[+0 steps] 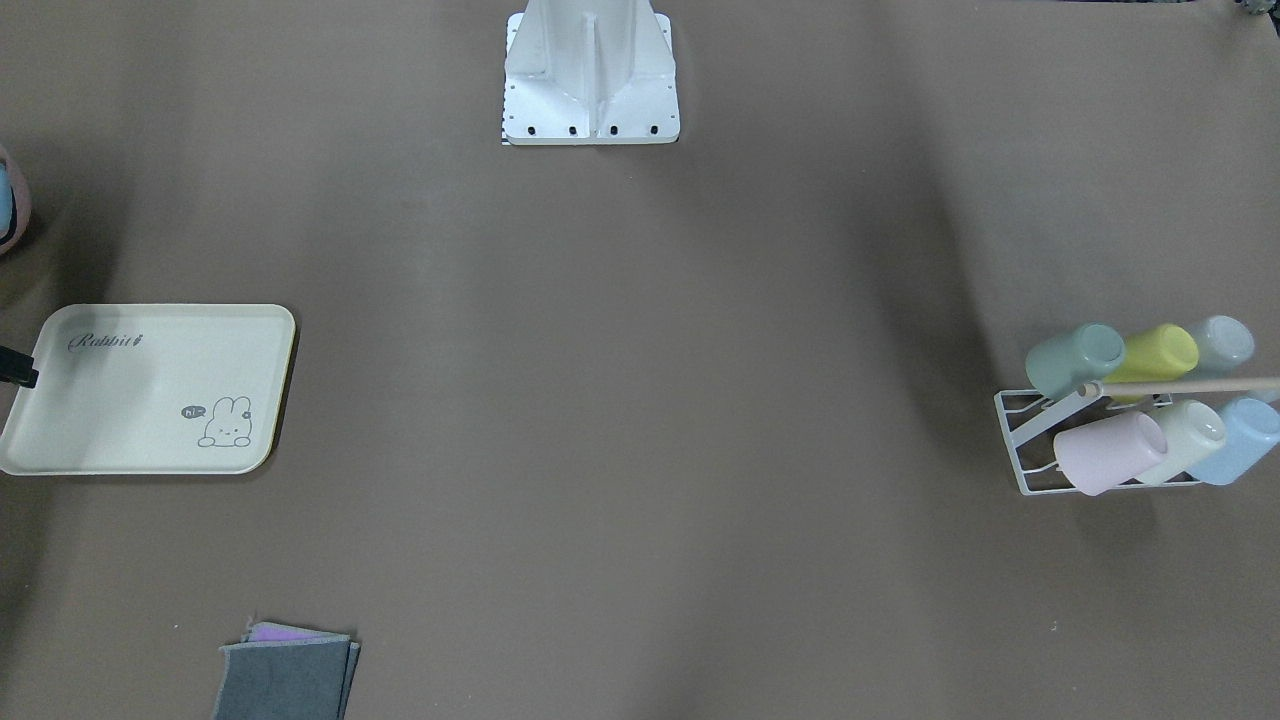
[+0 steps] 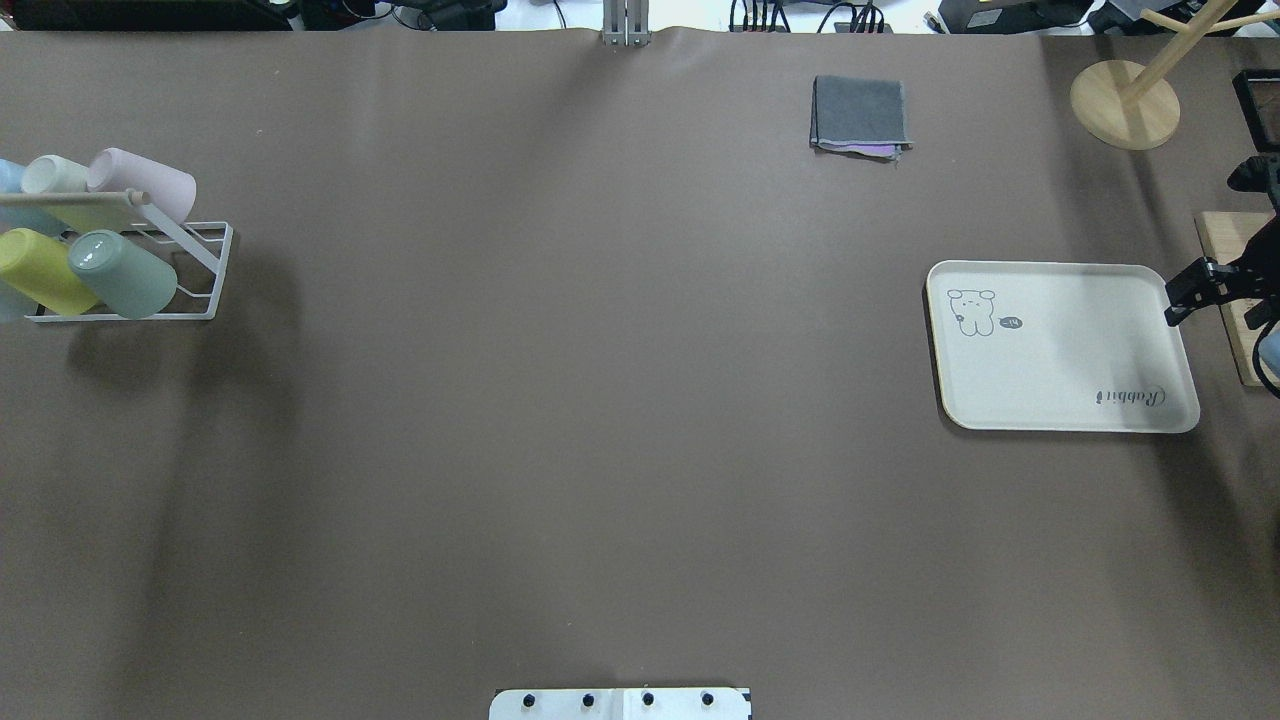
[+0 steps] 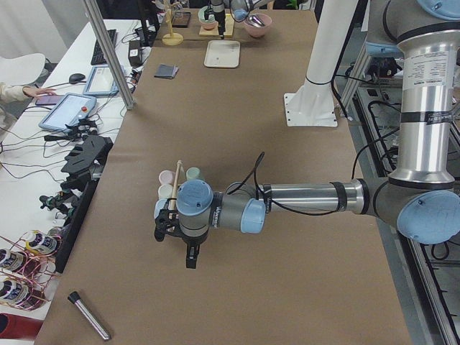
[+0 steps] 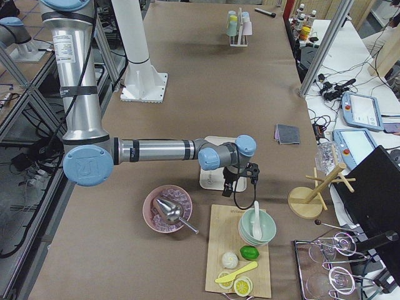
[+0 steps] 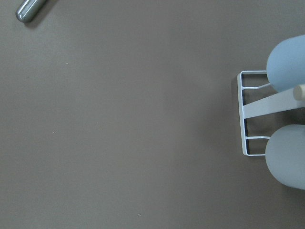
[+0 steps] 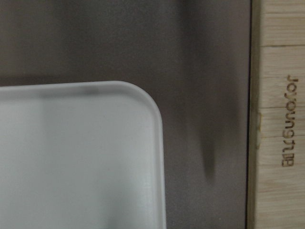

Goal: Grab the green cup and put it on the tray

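The green cup (image 1: 1075, 360) is sage green and hangs upside down on a white wire rack (image 1: 1020, 440), at the table's end on my left. It also shows in the overhead view (image 2: 122, 273). The cream "Rabbit" tray (image 1: 150, 390) lies flat and bare at the other end, also in the overhead view (image 2: 1065, 345). My right gripper (image 2: 1190, 292) hangs over the tray's outer edge, holds nothing, and its jaws look apart. My left gripper (image 3: 176, 231) hovers just outside the rack; it is open.
The rack also holds a yellow-green cup (image 1: 1160, 352), a cream cup (image 1: 1190, 435), a pink cup (image 1: 1110, 450) and blue ones. A folded grey cloth (image 2: 860, 115) lies at the far edge. A wooden board (image 2: 1230, 300), a wooden stand (image 2: 1125, 100) and a pink bowl (image 4: 167, 208) lie beyond the tray.
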{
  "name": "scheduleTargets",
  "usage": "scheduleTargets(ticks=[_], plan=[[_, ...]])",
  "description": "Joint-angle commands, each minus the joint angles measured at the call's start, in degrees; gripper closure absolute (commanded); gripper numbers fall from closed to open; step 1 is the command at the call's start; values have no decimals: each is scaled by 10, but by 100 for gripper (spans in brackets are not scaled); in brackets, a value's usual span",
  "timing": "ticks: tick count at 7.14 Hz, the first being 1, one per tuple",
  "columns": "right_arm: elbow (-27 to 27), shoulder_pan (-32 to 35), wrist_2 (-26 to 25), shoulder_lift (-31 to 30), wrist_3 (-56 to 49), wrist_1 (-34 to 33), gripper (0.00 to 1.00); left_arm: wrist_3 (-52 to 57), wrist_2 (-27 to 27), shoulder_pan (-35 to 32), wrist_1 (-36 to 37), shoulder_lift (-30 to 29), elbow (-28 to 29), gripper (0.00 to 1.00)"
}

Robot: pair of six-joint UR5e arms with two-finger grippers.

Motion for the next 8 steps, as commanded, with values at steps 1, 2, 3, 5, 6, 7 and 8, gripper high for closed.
scheduleTargets(ticks=[1,2,3,5,6,7,8], plan=[[-8,-10,-1,0,2,10,35,0,6,1,1,0,2,2],[-8,-12,-1,0,2,10,40,0,5,1,1,0,3,2],[-12,-18,-2,-1,2,10,42,0,5,0,1,0,2,2],[-18,-24,-2,0,1,11,45,0,7,1,1,0,2,2],[-18,-24,-1,-1,1,10,45,0,7,1,1,0,2,2],[-18,-24,-1,-1,1,11,49,0,7,2,1,-1,2,2],[-17,-23,-1,-2,1,10,57,0,7,1,1,-1,1,2]])
